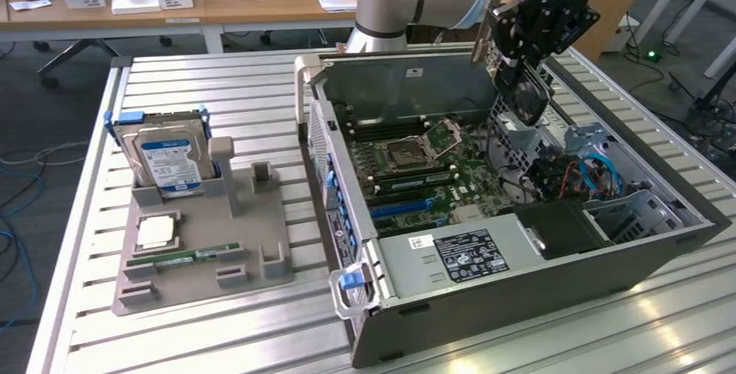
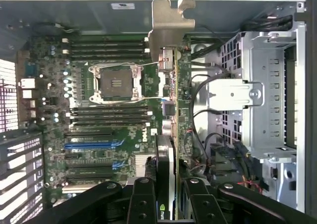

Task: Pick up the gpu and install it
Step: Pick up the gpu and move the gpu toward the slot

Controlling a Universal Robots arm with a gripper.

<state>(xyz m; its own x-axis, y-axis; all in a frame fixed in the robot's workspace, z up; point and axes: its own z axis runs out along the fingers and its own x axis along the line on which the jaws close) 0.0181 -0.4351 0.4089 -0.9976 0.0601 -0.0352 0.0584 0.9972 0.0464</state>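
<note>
The gripper point(image 1: 520, 57) was clamped on the gpu point(image 1: 525, 96), with its black fingers point(image 2: 142, 200) pressed against opposite faces of the card. The gpu was held on edge above the open computer case point(image 1: 518, 296), over the motherboard point(image 1: 426, 180). In the wrist view, the card's silver end bracket point(image 2: 171, 21) faced the case wall. The hard drive point(image 1: 169, 163) stood in the gray fixture point(image 1: 196, 292) at the exterior view's left, well apart from the case.
</note>
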